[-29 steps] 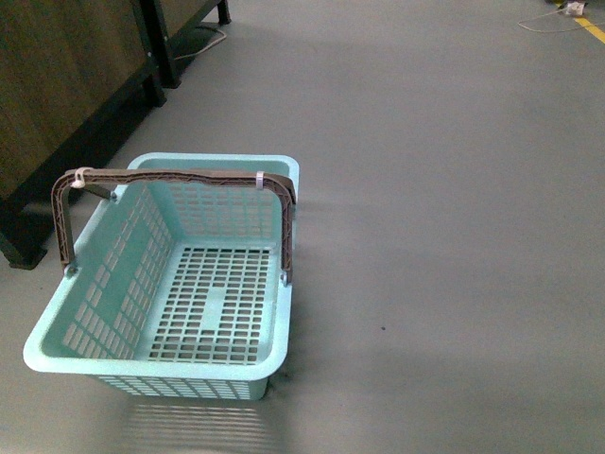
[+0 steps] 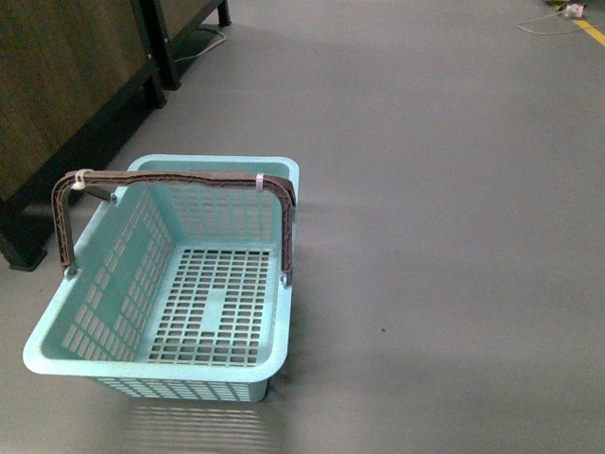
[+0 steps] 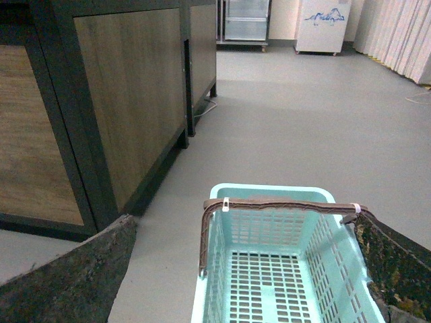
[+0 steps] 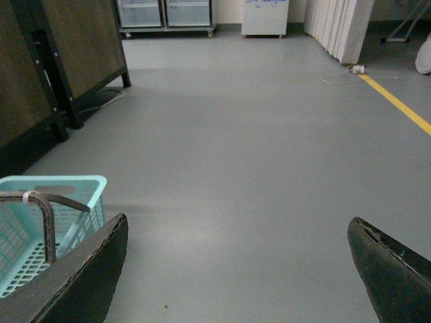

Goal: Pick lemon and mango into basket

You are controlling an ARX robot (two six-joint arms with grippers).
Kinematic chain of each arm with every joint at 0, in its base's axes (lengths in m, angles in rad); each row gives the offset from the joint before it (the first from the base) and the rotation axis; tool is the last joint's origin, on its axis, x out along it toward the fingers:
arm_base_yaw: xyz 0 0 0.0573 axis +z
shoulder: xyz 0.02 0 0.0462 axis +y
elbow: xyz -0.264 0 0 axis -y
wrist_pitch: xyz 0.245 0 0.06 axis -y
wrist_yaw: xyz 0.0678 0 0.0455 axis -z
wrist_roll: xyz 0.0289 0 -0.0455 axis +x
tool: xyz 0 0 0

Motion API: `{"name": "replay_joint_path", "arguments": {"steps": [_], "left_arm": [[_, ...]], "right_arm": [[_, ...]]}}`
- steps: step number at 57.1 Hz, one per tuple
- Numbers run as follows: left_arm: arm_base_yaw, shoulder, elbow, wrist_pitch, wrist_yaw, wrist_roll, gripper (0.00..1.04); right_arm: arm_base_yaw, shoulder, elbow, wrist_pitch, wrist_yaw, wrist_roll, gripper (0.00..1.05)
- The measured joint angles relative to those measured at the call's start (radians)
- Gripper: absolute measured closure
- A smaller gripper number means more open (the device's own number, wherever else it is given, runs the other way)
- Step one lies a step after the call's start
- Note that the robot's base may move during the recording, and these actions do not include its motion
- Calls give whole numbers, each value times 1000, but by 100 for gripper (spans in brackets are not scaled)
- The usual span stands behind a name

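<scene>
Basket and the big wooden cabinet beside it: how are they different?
The basket is light turquoise plastic; the cabinet is brown wood in a dark frame. The basket's walls are full of slots you can see through; the cabinet's panels are solid. The basket is low and open on top with nothing inside, while the cabinet rises much taller. Both stand on the grey floor.

The basket (image 2: 156, 370) is light turquoise plastic with slotted lattice walls and bottom. It stands upright on the grey floor (image 2: 454, 236), near a dark wooden cabinet (image 2: 57, 85). Its brown swing handle (image 2: 180, 177) stands raised, arching across the basket's far half
</scene>
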Motion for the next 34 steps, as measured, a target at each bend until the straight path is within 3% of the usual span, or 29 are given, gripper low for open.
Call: {"name": "replay_joint_path", "arguments": {"steps": [6, 9, 22, 34], "left_arm": [[-42, 129, 77, -180, -126, -112, 7], [-47, 249, 108, -186, -126, -206, 7], [-19, 723, 212, 153, 13, -538, 7], [-56, 1281, 383, 422, -1, -901, 7]], "right_arm": [[0, 0, 0, 0, 0, 0, 9], [0, 0, 0, 0, 0, 0, 9], [0, 0, 0, 0, 0, 0, 9], [0, 0, 0, 0, 0, 0, 9]]}}
